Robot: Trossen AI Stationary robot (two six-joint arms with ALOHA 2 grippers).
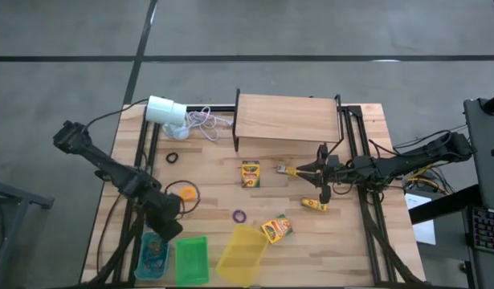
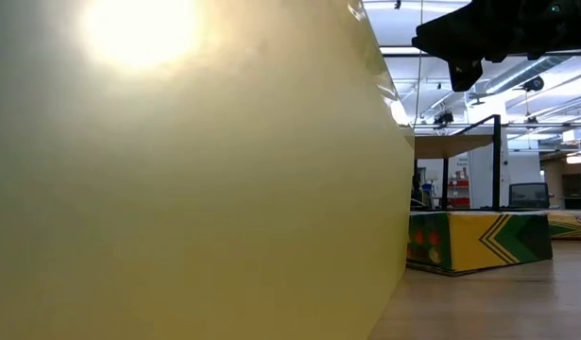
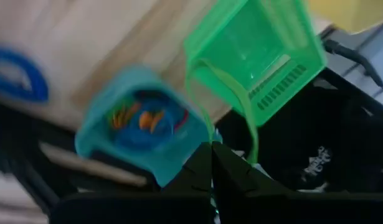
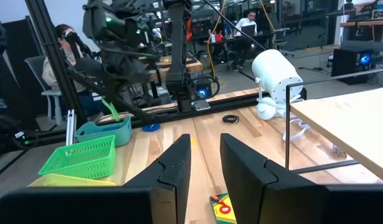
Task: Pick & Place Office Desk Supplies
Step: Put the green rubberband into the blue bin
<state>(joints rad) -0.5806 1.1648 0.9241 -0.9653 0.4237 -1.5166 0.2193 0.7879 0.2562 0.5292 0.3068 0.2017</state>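
My left gripper (image 1: 170, 225) hangs above the blue bin (image 1: 153, 255) at the table's near left and is shut on a green rubber band (image 3: 241, 106). The blue bin (image 3: 135, 134) holds several coloured bands. My right gripper (image 4: 203, 163) is level at the table's right, open, with nothing between its fingers. It points toward a crayon box (image 1: 250, 173) lying flat mid-table. Two more crayon boxes (image 1: 276, 229) (image 1: 314, 204) lie on the wood. Black (image 1: 172, 158), orange (image 1: 185, 193) and purple (image 1: 239, 215) bands lie loose. My left gripper pinches one end of the green band's loop (image 3: 211, 142) between its two shut fingertips, which slant downward. The band hangs slack below the fingers as a long open loop (image 4: 111, 111), clear of the table and over the blue and green bins.
A green bin (image 1: 191, 258) and a yellow bin (image 1: 242, 253) stand beside the blue one at the near edge. A wooden shelf (image 1: 287, 119) and a white cylinder (image 1: 166, 110) with its cord stand at the far side. The yellow bin's wall (image 2: 196, 189) blocks most of the low view.
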